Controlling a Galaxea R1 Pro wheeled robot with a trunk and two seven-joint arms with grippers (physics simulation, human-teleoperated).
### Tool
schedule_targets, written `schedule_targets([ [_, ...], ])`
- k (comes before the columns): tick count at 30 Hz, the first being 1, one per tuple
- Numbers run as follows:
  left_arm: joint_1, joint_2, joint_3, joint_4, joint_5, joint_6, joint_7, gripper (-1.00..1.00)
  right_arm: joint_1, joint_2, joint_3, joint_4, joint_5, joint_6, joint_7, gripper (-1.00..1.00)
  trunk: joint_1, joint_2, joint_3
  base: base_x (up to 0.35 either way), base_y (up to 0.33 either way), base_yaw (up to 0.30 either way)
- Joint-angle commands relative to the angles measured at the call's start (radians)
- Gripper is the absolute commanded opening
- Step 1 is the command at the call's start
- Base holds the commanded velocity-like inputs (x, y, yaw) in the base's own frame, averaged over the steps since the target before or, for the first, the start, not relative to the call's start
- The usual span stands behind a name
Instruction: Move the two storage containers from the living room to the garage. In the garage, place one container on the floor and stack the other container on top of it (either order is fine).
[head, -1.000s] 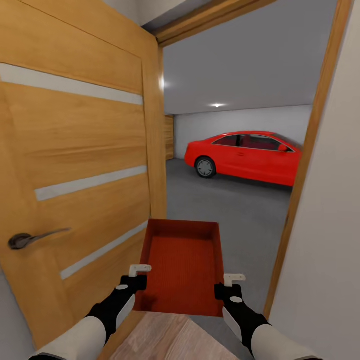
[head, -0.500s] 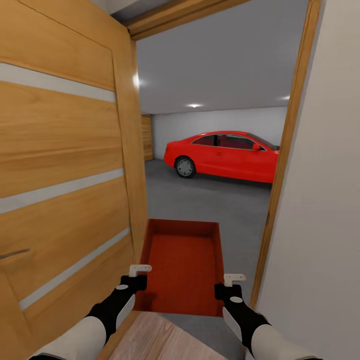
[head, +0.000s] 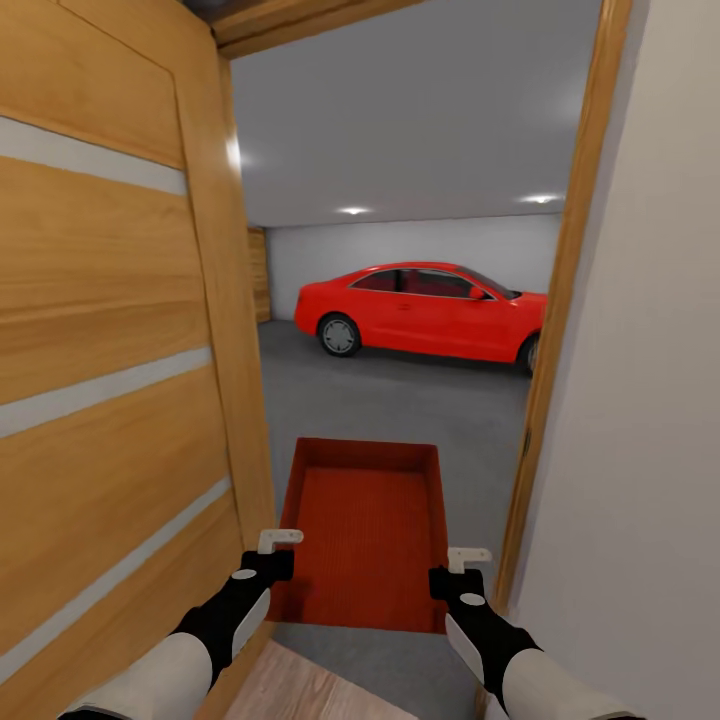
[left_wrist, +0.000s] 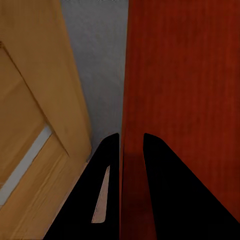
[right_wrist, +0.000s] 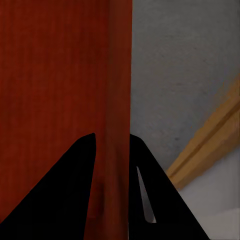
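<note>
Container: one orange-red storage container (head: 365, 530), open top, empty, level, carried between both arms in the doorway, its far end over the garage floor (head: 400, 400).
Left gripper: left gripper (head: 272, 560) on the container's left wall near the near corner; in the left wrist view (left_wrist: 131, 150) one finger sits each side of the wall, clamped on it.
Right gripper: right gripper (head: 452, 568) on the right wall near the near corner; in the right wrist view (right_wrist: 112, 150) the fingers straddle the wall, clamped on it.
Door: wooden door (head: 110, 350) with pale horizontal strips, swung open on the left, just beside the left arm.
Door frame: wood door frame (head: 550, 330) on the right, near the container's right side; white wall (head: 640, 400) right of it.
Garage: grey walls, dark grey concrete floor, ceiling lights on.
Car: red car (head: 420, 310) parked at the far side, well apart from the container.
Near floor: strip of light wood-plank floor (head: 300, 695) at the threshold, below the container's near edge.
</note>
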Motion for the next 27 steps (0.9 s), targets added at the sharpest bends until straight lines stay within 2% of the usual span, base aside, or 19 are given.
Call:
schedule_targets([
  [1,-0.001,0.023,0.001,-0.005,-0.009,-0.028,0.025,-1.0,-0.001,-0.001,-0.005,0.003,-0.021,-0.004,-0.005,-1.0,0.001,-0.001,-0.001,0.236,0.229,-0.02],
  [10,-0.001,0.023,0.001,-0.005,-0.009,-0.028,0.025,-1.0,-0.001,-0.001,-0.005,0.003,-0.021,-0.003,-0.006,-1.0,0.001,-0.001,-0.001,0.237,0.23,-0.031],
  [27,-0.001,0.023,0.001,-0.005,-0.009,-0.028,0.025,-1.0,-0.001,-0.001,-0.006,0.003,-0.021,-0.002,-0.006,-1.0,0.001,-0.001,-0.001,0.237,0.23,-0.27],
])
